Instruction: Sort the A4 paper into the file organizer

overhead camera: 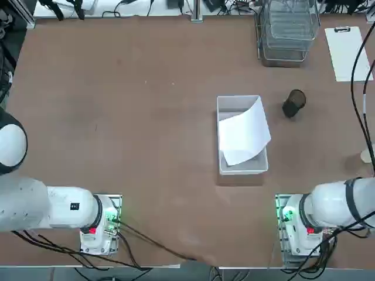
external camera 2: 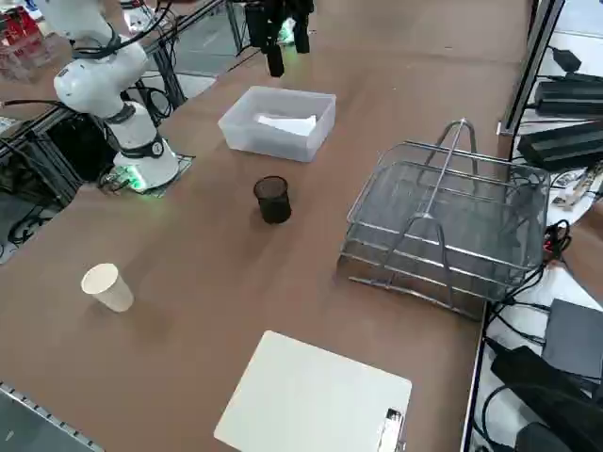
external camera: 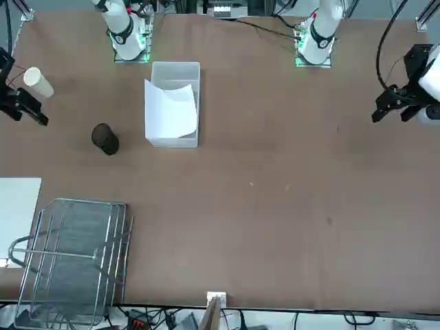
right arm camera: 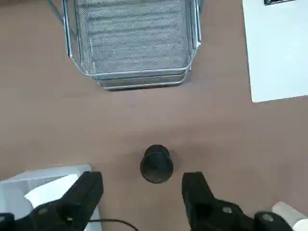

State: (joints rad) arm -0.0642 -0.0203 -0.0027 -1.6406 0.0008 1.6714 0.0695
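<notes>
Brown table point(overhead camera: 135, 117), matte, mostly bare, a few small specks. A4 paper point(overhead camera: 243, 133) lay curled in clear bin point(overhead camera: 241, 167) near table centre, one edge riding up over the bin's rim. File organizer point(external camera 2: 443, 226) stood at far right corner from robot's side, silver mesh tiers, wire handle on top, well apart from bin. Black mesh cup point(overhead camera: 293, 103) sat upright between bin and organizer, touching neither. Clipboard point(external camera 2: 316, 400) with white sheet and metal clip lay flat beside organizer at table edge. Paper cup point(external camera 2: 107, 286) stood upright near right table edge. Right gripper point(right arm camera: 142, 197) hung high above table, pointed down, over bare surface just beside bin and black cup; fingers point(right arm camera: 84, 195) spread wide apart, nothing between them, nothing touched. Right arm base plate point(overhead camera: 293, 225) lit green at near edge. Around table: cables and power strips point(external camera 2: 570, 89) along far side, metal frame legs, black gear on floor.
</notes>
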